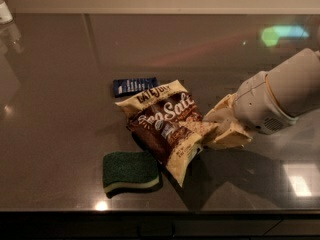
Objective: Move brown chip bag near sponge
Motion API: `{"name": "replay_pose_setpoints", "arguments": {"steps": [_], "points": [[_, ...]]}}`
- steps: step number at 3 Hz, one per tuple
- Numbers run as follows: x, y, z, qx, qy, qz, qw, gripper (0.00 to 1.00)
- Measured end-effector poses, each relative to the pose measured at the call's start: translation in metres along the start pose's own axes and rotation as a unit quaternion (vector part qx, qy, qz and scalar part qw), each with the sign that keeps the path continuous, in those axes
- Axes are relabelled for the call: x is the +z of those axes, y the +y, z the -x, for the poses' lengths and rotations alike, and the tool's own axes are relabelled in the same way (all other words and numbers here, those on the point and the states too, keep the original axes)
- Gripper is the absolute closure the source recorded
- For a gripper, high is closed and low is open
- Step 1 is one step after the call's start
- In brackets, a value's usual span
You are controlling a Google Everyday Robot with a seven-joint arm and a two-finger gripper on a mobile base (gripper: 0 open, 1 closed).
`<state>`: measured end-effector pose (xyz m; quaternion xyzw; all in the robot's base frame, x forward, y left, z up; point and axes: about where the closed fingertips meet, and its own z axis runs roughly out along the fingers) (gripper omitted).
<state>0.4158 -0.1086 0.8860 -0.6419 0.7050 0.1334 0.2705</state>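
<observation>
End effector point(214, 130) at right of centre, releasing the right edge of the brown chip bag point(162, 124). Bag tilted, its lower corner just beside the sponge point(131, 170) on the dark surface point(60, 109). Dark-blue packet point(134, 86) just behind the bag.

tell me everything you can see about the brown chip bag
The brown chip bag is a crinkly, foil-like dark-brown pouch with cream-yellow ends and white "Sea Salt" lettering. It sits slanted over the dark counter: upper end by the blue packet, lower end close beside the sponge, contact unclear. The gripper, at its right edge, is opening its fingers to release it.
</observation>
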Motion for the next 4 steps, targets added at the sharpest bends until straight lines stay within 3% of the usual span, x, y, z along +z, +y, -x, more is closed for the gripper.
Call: {"name": "replay_pose_setpoints", "arguments": {"steps": [2, 3, 4], "points": [[0.0001, 0.0021, 0.0032, 0.001, -0.010, 0.003, 1.0000, 0.12], [-0.0009, 0.0028, 0.0047, -0.001, -0.009, 0.001, 1.0000, 0.00], [-0.0009, 0.0029, 0.0048, -0.001, -0.009, 0.001, 1.0000, 0.00]]}}
